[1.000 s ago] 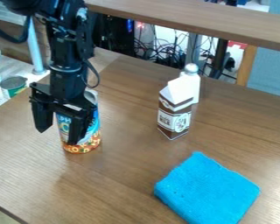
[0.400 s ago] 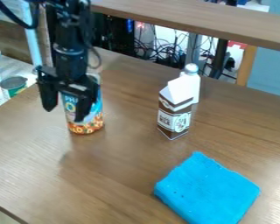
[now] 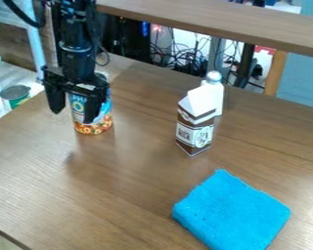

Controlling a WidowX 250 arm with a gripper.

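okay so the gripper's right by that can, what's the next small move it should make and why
Probably a slight shift of the gripper toward the back of the table, fingers kept open, to keep pushing the can that way: one finger overlaps the can's front, while the other hangs off to its left.

Black robot arm [image 3: 78, 53] hanging near-vertical, gripper [image 3: 73, 116] pointing downward, two fingers spread apart

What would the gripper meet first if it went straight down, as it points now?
Probably the wooden tabletop, below the gripper. The can seems close behind the gripper, so it might be brushed first; the depth between them is unclear.
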